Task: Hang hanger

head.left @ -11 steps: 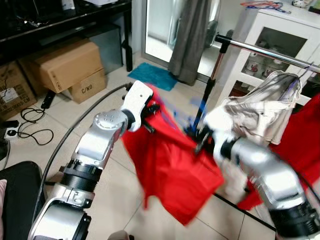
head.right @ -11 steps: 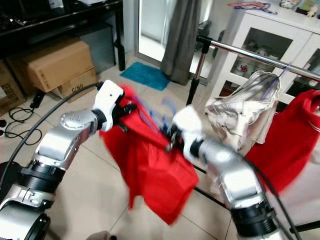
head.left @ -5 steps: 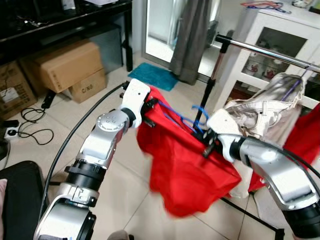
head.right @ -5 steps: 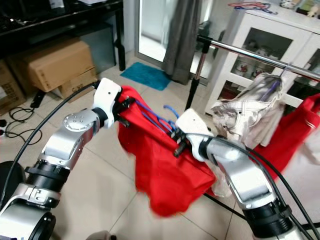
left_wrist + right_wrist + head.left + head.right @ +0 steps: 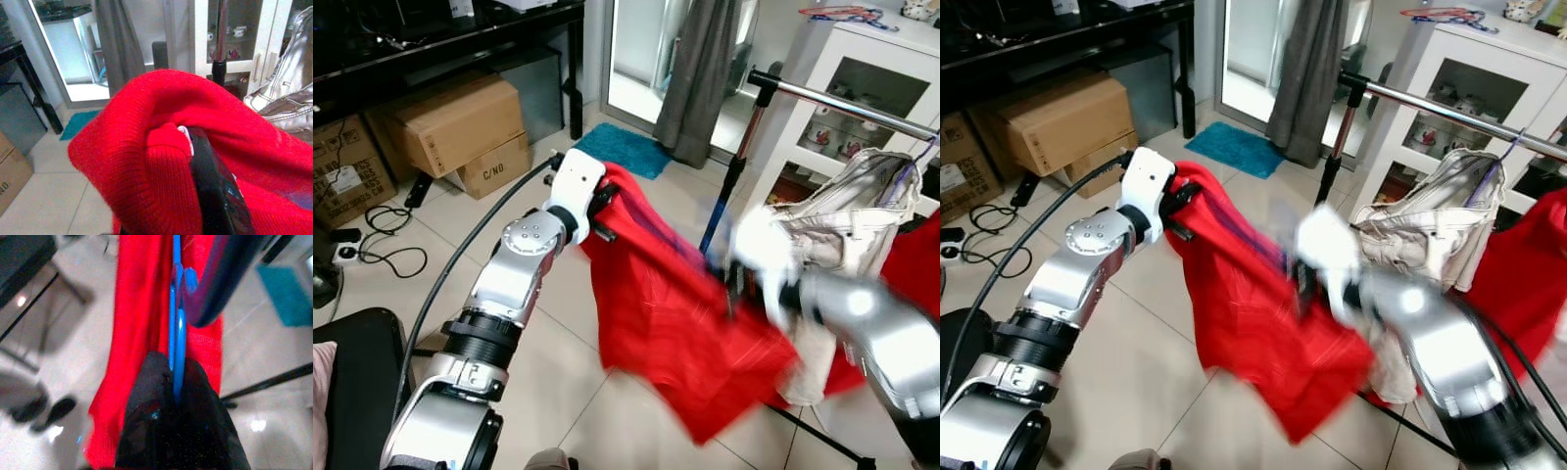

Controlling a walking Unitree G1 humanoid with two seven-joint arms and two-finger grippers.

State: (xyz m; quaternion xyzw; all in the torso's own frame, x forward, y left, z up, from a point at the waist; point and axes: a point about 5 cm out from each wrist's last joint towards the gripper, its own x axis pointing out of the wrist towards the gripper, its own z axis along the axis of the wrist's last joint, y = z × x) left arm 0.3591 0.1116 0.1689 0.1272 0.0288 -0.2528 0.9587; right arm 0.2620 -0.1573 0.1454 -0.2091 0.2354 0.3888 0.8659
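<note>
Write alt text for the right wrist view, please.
The right end effector is shut on a thin blue wire hanger whose hook curves away ahead of its black fingers. A red knitted garment hangs on the hanger, over a blurred pale tiled floor and a teal mat.

We see cardboard boxes (image 5: 450,127) under a black desk (image 5: 460,34), a teal mat (image 5: 622,149), grey curtain (image 5: 705,69), white cabinet (image 5: 862,88).
</note>
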